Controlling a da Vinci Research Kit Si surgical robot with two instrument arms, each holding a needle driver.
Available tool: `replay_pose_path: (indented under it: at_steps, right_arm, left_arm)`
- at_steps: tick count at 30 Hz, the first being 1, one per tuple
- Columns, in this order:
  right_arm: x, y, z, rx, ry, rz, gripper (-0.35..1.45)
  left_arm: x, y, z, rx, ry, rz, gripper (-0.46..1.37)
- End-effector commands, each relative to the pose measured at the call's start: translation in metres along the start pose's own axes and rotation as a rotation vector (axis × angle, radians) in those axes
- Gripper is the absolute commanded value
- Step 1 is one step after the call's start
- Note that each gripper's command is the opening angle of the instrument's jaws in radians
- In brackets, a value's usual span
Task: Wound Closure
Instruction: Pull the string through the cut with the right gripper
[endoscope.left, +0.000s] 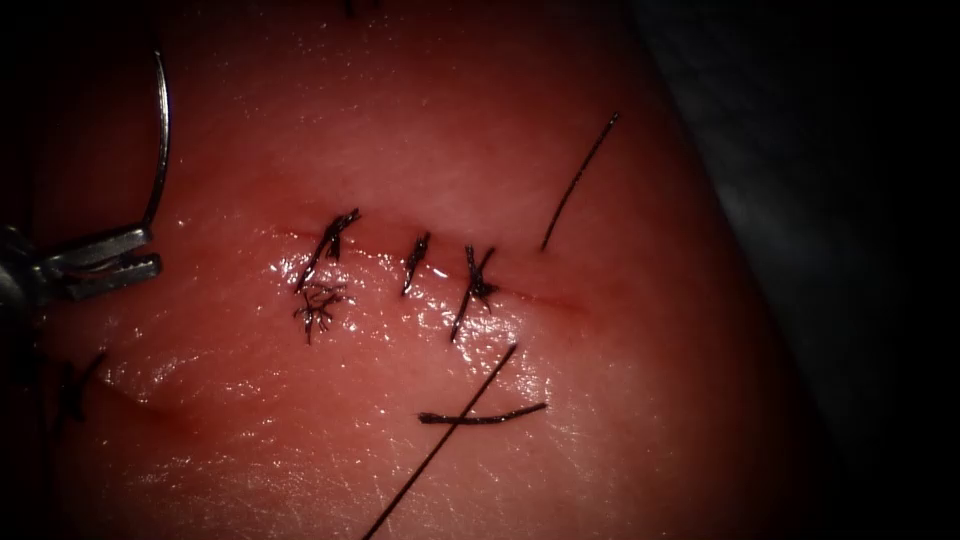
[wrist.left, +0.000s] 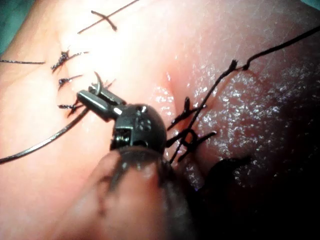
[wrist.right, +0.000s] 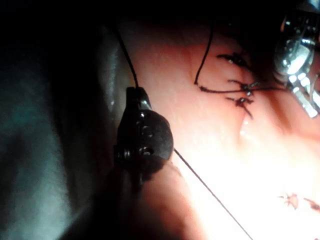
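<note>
My left tool (endoscope.left: 150, 250) sits at the far left of the tissue (endoscope.left: 640, 420), well left of the cut (endoscope.left: 545, 297). Its jaws are shut on the curved needle (endoscope.left: 162, 130) near one end of the curve. The needle arcs upward, free of the tissue. In the left wrist view the same jaws (wrist.left: 89, 95) clamp the needle (wrist.left: 45, 142), and a short end sticks out past them. My right tool (wrist.right: 136, 92) has its jaws shut on the thread (wrist.right: 127, 57), which runs on behind it.
Three dark stitches (endoscope.left: 415, 262) cross the cut, with a frayed knot (endoscope.left: 318, 310) just below the leftmost one. Loose thread pieces (endoscope.left: 482, 416) lie below and to the right, and a long strand (endoscope.left: 440, 455) runs to the lower edge. Dark cloth (endoscope.left: 860, 200) borders the right.
</note>
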Motion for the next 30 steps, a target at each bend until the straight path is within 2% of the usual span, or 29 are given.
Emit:
replay_pose_path:
  at_steps: [1, 15, 27, 28, 29, 30]
  right_arm:
    - [0.0004, -0.0003, 0.0000, 0.003, 0.001, -0.001, -0.35]
    - [0.0036, -0.0035, 0.0019, 0.039, 0.007, -0.016, -0.35]
    - [0.0038, -0.0041, 0.0022, 0.050, 0.006, -0.020, -0.35]
    - [0.0038, -0.0040, 0.0022, 0.052, 0.008, -0.007, -0.27]
    - [0.0038, -0.0040, 0.0022, 0.052, 0.007, -0.007, -0.01]
    - [0.0037, -0.0039, 0.0020, 0.044, 0.003, 0.011, 0.46]
  left_arm:
    - [0.0000, 0.0000, 0.0000, -0.011, 0.000, 0.000, -0.35]
    - [-0.0001, 0.0000, 0.0000, -0.011, 0.001, 0.000, -0.35]
    - [-0.0001, 0.0000, 0.0000, -0.011, 0.001, 0.000, -0.35]
    - [-0.0001, 0.0000, 0.0000, -0.012, 0.001, 0.000, -0.35]
    - [-0.0001, 0.0000, 0.0000, -0.012, 0.001, 0.000, -0.35]
    - [-0.0001, 0.0000, 0.0000, -0.012, 0.001, 0.000, -0.35]
